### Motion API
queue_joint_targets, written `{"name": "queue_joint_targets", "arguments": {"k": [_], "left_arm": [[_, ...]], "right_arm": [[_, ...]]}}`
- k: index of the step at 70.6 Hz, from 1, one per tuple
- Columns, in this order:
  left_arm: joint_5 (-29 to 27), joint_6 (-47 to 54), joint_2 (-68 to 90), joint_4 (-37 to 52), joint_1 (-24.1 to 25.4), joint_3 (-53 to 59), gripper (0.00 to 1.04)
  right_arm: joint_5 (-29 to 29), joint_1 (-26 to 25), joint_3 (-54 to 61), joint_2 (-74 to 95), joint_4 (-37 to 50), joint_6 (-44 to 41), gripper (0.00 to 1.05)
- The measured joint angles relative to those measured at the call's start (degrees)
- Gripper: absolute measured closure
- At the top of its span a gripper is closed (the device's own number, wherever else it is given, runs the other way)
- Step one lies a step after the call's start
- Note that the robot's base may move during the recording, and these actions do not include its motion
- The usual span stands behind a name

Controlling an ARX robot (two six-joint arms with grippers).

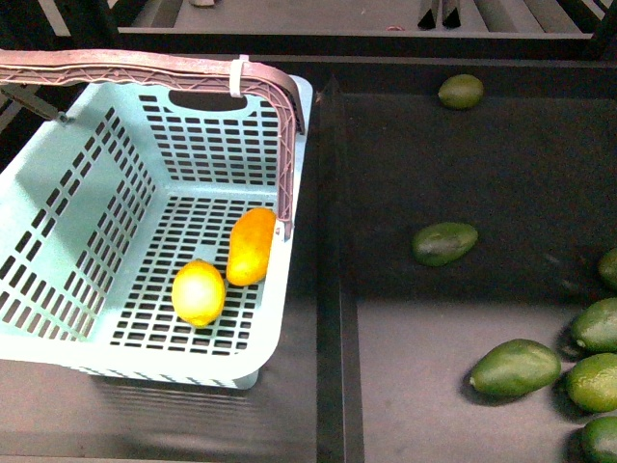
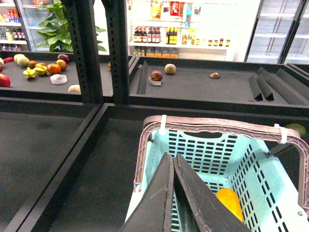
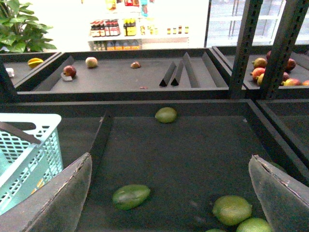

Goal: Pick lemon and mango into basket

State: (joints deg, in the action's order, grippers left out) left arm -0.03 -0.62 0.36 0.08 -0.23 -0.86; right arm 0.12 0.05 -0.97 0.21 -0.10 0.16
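The turquoise basket (image 1: 58,222) stands on the left shelf with its brownish handle (image 1: 145,68) raised. The pale yellow lemon (image 1: 199,292) and the orange mango (image 1: 252,246) lie side by side on its floor. Neither arm shows in the front view. In the left wrist view my left gripper (image 2: 173,159) is shut and empty, above the basket (image 2: 260,174), with the mango (image 2: 230,203) partly showing beside a finger. The lemon is hidden there. In the right wrist view my right gripper (image 3: 171,179) is open and empty above the right shelf; the basket's corner (image 3: 29,145) shows at the edge.
Several dark green oval fruits (image 1: 444,243) lie on the right shelf, most at its right edge (image 1: 516,367), one at the back (image 1: 461,92). A raised black divider (image 1: 330,270) separates the two shelves. More fruit shelves and store coolers stand behind.
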Motion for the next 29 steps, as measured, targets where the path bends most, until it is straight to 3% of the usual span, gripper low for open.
{"name": "queue_joint_targets", "arguments": {"k": [6,29], "left_arm": [[0.0,-0.1,0.0,0.0,0.0,0.0,1.01],[0.0,0.0,0.0,0.0,0.0,0.0,0.23]], "right_arm": [[0.0,0.0,0.0,0.0,0.0,0.0,0.09],[0.0,0.0,0.0,0.0,0.0,0.0,0.09]]}}
